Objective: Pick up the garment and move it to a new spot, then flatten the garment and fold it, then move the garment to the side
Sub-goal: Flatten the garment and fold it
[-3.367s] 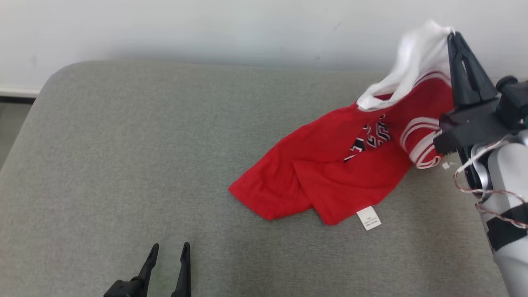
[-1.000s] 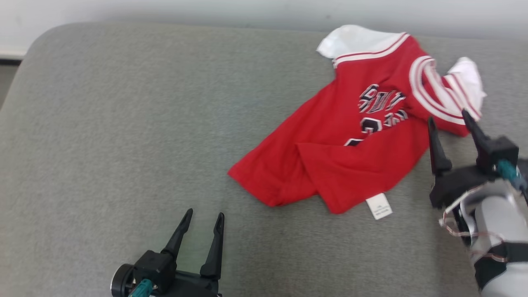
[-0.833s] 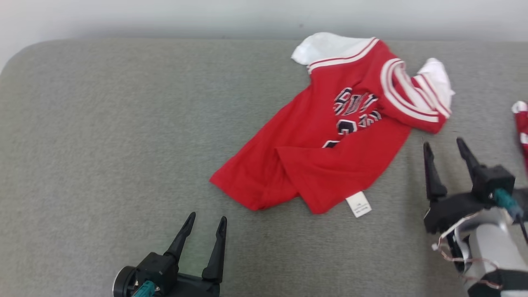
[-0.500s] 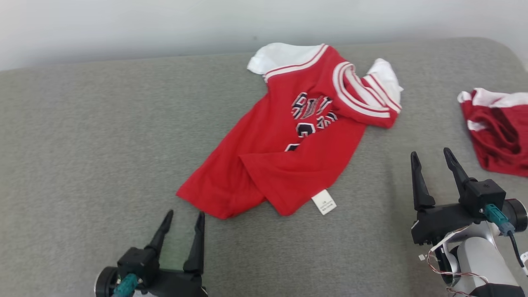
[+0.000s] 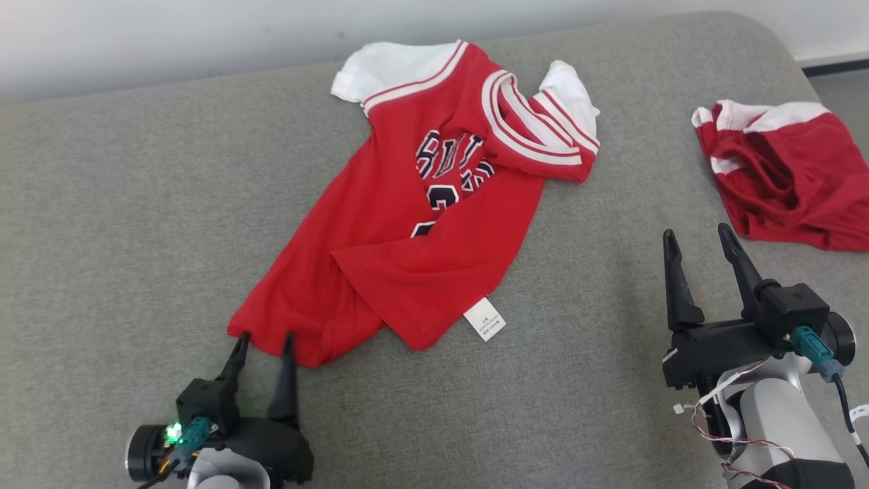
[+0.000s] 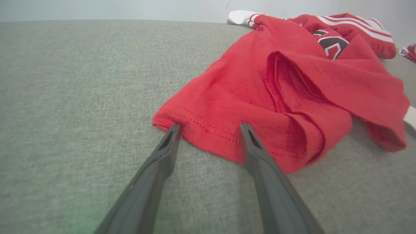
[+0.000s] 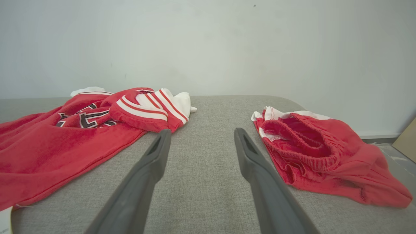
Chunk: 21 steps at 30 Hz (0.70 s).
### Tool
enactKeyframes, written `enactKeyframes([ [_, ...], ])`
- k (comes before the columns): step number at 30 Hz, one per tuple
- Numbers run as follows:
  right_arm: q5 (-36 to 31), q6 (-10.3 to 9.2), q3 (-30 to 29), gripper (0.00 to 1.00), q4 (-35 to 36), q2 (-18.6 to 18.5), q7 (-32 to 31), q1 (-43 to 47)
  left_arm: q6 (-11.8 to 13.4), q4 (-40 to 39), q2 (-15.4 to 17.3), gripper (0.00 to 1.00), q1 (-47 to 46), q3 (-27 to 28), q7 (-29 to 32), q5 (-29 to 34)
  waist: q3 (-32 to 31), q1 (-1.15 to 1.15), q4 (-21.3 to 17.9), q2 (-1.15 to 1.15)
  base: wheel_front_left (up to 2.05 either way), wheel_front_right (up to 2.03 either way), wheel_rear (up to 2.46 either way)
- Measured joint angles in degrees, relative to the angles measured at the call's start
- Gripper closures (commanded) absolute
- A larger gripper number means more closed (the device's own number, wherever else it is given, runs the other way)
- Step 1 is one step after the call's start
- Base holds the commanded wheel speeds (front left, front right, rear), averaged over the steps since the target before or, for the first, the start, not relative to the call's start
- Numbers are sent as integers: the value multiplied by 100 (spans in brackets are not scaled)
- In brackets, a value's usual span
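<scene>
1. Left hand [image 5: 265, 337]: fingers apart, empty, tips at the near hem [image 6: 208, 138] of the shirt [image 5: 434, 224].
2. Shirt: lies crumpled beyond those tips; light, limp knit, likely to drag and bunch. Pinch at hem corners.
3. Right hand [image 5: 696, 231]: fingers apart, empty; shirt to its left.

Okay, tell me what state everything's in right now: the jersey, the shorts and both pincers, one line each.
Red jersey: lying crumpled, lower part folded over itself, not flattened.
Red shorts: bunched up, apart from both pincers.
Left pincer: open, fingertips at the jersey's hem corner.
Right pincer: open, empty, between jersey and shorts.
</scene>
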State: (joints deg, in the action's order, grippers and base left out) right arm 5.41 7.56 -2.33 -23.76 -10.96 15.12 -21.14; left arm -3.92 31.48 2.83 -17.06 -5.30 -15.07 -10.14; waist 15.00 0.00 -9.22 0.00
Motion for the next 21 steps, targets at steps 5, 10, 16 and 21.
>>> enactKeyframes([
  [5, 56, 0, -35, 0, 38, 23, 0, 0, 11, 62, 2, 100, -117, 81, -4, 74, 133, 0, -74, 0, 0, 0, 0],
  [10, 121, 0, 79, 0, 126, 98, 0, -33, -65, -354, 49, 100, -309, 372, 2, 198, 191, 0, -58, 0, 0, 0, 0],
  [16, 211, 0, 397, 0, 222, 202, 0, -34, -176, -660, 531, 100, -995, 559, 2, 533, 247, 0, -11, 0, 0, 0, 0],
  [21, 302, 0, 813, 0, 254, 318, 0, -30, -281, -483, 1124, 100, -1734, 403, 1, 798, 335, 0, -30, 0, 0, 0, 0],
])
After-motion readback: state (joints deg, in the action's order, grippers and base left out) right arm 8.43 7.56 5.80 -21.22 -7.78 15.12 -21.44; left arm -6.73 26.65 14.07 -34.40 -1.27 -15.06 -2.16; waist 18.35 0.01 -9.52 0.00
